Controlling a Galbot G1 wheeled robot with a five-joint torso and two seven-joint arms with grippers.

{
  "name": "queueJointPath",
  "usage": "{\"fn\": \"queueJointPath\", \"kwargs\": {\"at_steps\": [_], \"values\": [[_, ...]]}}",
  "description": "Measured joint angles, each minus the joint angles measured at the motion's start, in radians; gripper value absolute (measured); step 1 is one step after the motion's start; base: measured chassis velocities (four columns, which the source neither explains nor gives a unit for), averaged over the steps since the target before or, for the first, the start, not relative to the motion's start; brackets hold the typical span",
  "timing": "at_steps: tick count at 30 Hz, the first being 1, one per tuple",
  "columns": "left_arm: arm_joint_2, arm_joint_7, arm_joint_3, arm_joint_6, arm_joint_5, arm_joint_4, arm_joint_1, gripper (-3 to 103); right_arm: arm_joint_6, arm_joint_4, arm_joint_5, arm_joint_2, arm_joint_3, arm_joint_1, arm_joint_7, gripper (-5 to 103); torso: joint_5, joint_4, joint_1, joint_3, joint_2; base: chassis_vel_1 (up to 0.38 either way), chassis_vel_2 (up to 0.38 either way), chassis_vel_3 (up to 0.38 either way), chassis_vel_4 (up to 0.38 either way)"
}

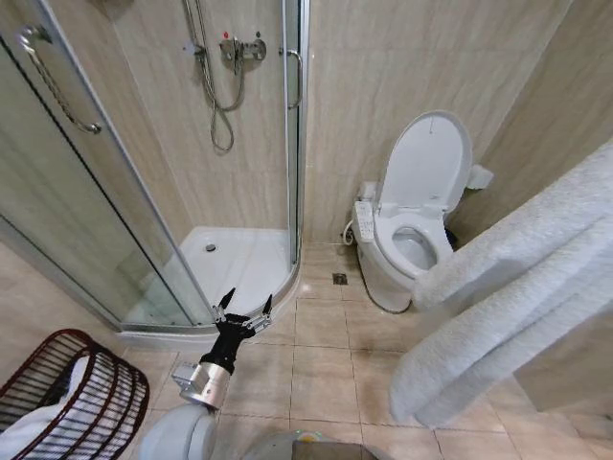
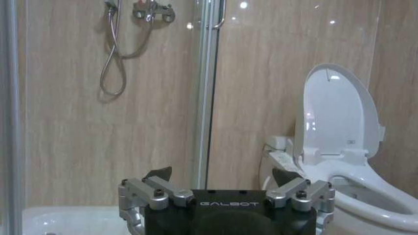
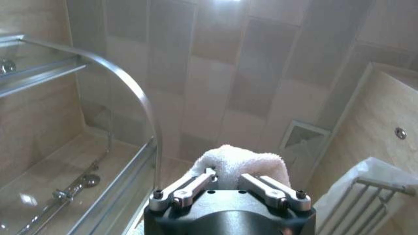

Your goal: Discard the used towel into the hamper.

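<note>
Evidently the right gripper [image 3: 228, 191], pinching the white towel [image 1: 508, 287] held high, should swing it across over the hamper [image 1: 67, 398] at the floor's near left corner before letting go, while the left gripper [image 2: 225, 183], marked GALBOT, hangs spread and empty nearby.

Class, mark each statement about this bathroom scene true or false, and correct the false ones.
1. The right gripper is shut on a white towel. True.
2. The hamper stands beside the toilet. False: it stands at the robot's left, near the shower's glass wall; the toilet is across the floor.
3. The left gripper is open and holds nothing. True.
4. The toilet lid is down. False: it is raised.
5. The hamper is empty. False: something white lies in it.
</note>
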Motion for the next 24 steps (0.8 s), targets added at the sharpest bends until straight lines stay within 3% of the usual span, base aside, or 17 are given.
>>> {"fn": "queueJointPath", "kwargs": {"at_steps": [24], "values": [[0.000, 0.000, 0.000, 0.000, 0.000, 0.000, 0.000, 100, -0.003, -0.002, -0.017, -0.004, -0.043, 0.026, 0.001, 5, -0.0002, 0.0000, 0.040, 0.059, 0.099, 0.000, 0.000, 0.000, 0.000]]}}
